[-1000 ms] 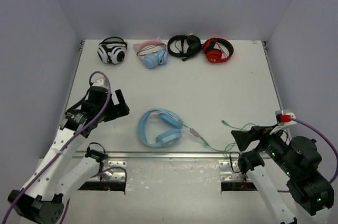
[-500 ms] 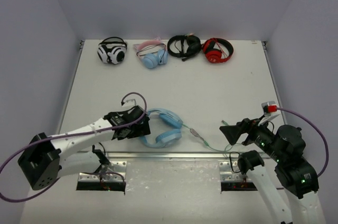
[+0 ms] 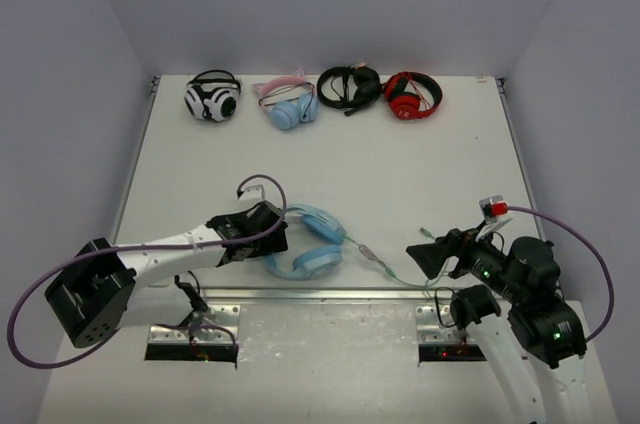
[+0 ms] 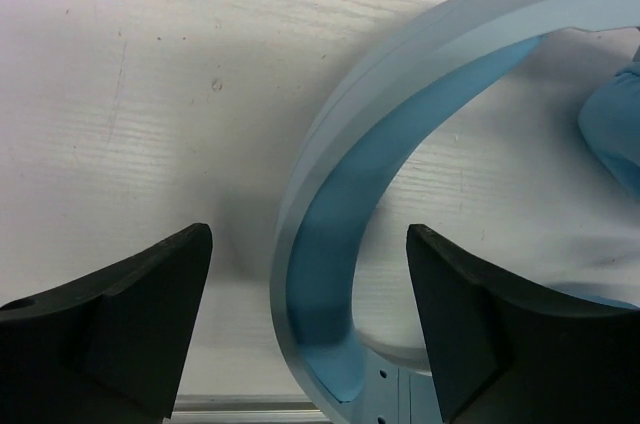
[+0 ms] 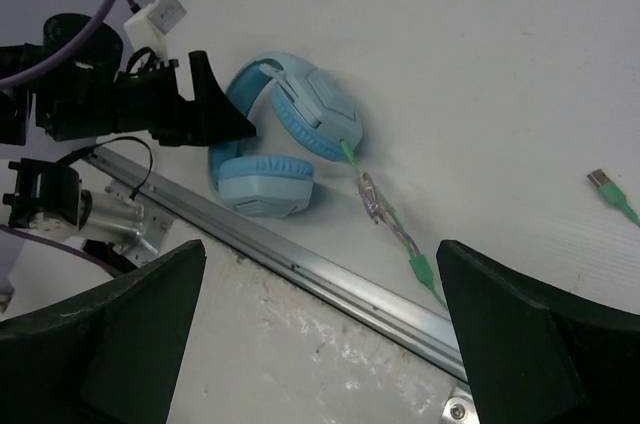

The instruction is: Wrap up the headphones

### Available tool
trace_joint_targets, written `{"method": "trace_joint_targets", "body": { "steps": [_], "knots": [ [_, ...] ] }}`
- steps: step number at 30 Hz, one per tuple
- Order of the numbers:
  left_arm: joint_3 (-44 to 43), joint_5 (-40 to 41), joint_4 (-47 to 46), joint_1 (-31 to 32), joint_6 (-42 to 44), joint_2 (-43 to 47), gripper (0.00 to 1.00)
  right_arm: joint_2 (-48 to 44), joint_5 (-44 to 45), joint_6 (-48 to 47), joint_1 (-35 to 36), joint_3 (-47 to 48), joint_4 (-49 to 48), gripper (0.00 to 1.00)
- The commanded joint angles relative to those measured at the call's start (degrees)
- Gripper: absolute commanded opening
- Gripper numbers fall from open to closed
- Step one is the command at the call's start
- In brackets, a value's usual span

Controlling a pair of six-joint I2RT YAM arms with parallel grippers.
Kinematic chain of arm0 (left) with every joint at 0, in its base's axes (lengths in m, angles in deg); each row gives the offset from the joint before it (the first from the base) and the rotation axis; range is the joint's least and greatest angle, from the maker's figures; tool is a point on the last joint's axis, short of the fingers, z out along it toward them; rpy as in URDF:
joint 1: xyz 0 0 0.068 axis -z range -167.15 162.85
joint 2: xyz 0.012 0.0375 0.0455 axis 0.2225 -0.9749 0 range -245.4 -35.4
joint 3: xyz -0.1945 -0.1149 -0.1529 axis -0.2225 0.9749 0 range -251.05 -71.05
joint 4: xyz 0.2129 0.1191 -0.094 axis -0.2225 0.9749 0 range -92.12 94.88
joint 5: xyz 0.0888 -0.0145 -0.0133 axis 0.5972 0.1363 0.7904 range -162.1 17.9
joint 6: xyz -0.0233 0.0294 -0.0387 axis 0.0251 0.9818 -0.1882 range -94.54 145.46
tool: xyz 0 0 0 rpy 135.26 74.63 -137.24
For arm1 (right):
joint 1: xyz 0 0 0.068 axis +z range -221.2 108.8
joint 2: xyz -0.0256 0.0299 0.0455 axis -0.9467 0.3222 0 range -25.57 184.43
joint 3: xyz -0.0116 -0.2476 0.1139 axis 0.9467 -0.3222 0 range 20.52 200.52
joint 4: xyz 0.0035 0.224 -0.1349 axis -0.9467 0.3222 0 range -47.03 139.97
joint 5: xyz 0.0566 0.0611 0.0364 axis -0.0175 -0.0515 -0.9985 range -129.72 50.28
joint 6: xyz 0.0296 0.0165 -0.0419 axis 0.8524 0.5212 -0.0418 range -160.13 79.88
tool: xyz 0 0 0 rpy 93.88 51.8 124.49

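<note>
The light-blue headphones lie flat near the table's front edge, cups to the right, headband to the left. Their pale-green cable trails right to a loose plug end. My left gripper is open, its jaws either side of the headband, not touching it. My right gripper is open and empty, held above the cable's right part. The right wrist view shows the headphones and the cable ahead of it.
Along the back edge lie white-and-black headphones, blue ones with a pink cat-ear band, black ones and red-and-black ones. A metal rail runs along the table's front edge.
My left arm swung down and right from the left side to the headband, then edged slightly closer. My right gripper moved left toward the cable.
</note>
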Motion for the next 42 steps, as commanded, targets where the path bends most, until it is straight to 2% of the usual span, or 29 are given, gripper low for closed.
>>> {"method": "trace_joint_targets", "body": {
  "steps": [1, 3, 4, 5, 7, 8, 10, 12, 13, 16, 18, 19, 21, 22, 23, 24, 25, 27, 30, 34, 36, 37, 40, 42],
  "knots": [
    [-0.51, 1.36, -5.82, 0.27, 3.29, -0.35, 0.78, 0.38, -2.58, 1.32, 0.18, -3.57, -4.91, 0.99],
    [-0.60, 1.01, -6.89, 0.27, 3.91, -1.57, 0.76, 0.90, -3.20, 1.68, 0.18, -4.90, -6.49, 0.99],
    [-0.78, 1.09, -6.80, 0.27, 3.82, -2.28, 0.71, 1.17, -3.55, 2.03, 0.27, -5.86, -6.85, 0.99],
    [-0.87, 1.18, -6.72, 0.27, 3.65, -3.50, 0.52, 1.43, -4.08, 2.03, 0.18, -6.22, -7.37, 0.99],
    [-0.34, 0.57, -6.80, 0.27, 2.86, -4.30, 0.37, 1.87, -4.17, 1.94, 0.18, -7.10, -7.64, 0.99],
    [0.01, 0.22, -6.80, 0.27, 2.68, -4.48, 0.18, 1.96, -4.08, 1.77, 0.18, -7.36, -7.99, 0.99],
    [-0.16, -0.22, -4.80, 0.27, 2.24, -3.87, 0.01, 1.96, -3.91, 1.24, 0.18, -8.24, -8.61, 0.99],
    [-1.74, 1.00, -1.37, 0.44, 1.80, -0.45, 0.00, 1.79, -6.44, 0.63, 0.27, -10.25, -11.50, 0.99],
    [-4.27, 1.96, 3.17, 0.53, 1.28, 1.30, 0.00, 1.00, -8.81, 0.28, 0.18, -11.57, -13.60, 0.99],
    [-11.90, 6.09, 12.57, 0.53, 1.18, 8.77, 0.00, -1.89, -17.51, 2.20, 0.27, -18.86, -29.20, 0.99],
    [-17.27, 9.43, 20.57, 0.44, 1.88, 11.33, 0.00, -2.26, -20.16, 4.05, 0.27, -24.49, -35.30, 0.99],
    [-22.26, 10.49, 22.97, 0.53, 2.24, 11.69, 0.00, -1.21, -20.34, 4.14, 0.18, -26.33, -40.03, 0.99],
    [-26.60, 12.78, 28.50, 0.53, 3.90, 11.78, 0.00, 1.07, -19.56, 4.14, 0.18, -30.55, -43.66, 0.99],
    [-30.01, 13.48, 29.92, 0.44, 4.34, 11.86, 0.01, 3.69, -20.51, 4.49, 0.18, -32.31, -50.90, 0.99],
    [-31.44, 14.62, 30.98, 0.53, 5.48, 11.86, 0.00, 5.37, -21.74, 6.06, 0.27, -35.89, -54.45, 0.95],
    [-32.84, 15.15, 32.56, 0.53, 5.93, 11.86, 0.00, 7.30, -24.01, 6.68, 0.27, -37.58, -63.02, 0.93],
    [-35.56, 15.68, 33.09, 0.53, 6.45, 11.69, 0.01, 11.67, -24.12, 6.86, 0.27, -39.86, -65.54, 0.89],
    [-38.47, 15.95, 35.29, 0.53, 7.86, 10.55, 0.00, 15.83, -20.11, 2.84, 0.45, -39.62, -66.09, 0.84],
    [-45.66, 16.73, 38.02, 0.53, 9.44, 9.23, 0.00, 21.38, -16.75, 0.19, 0.97, -39.01, -67.31, 0.84],
    [-52.18, 21.64, 41.88, 0.53, 9.80, 7.65, 0.00, 22.97, -19.71, 0.28, 2.73, -33.49, -66.98, 0.84],
    [-55.09, 22.71, 43.82, 0.53, 10.06, 6.77, 0.00, 22.09, -20.34, -1.82, 3.70, -31.27, -62.42, 0.89],
    [-55.88, 23.15, 44.52, 0.53, 10.32, 6.59, 0.00, 20.17, -16.86, -4.36, 3.70, -29.79, -60.49, 0.99],
    [-57.46, 21.58, 44.35, 0.53, 11.38, 6.85, 0.01, 18.05, -6.50, -8.41, 3.70, -28.99, -56.52, 0.99],
    [-58.34, 20.70, 44.09, 0.53, 11.82, 7.38, 0.00, 20.67, -5.32, -9.65, 3.70, -28.29, -56.68, 0.99]
  ]
}}
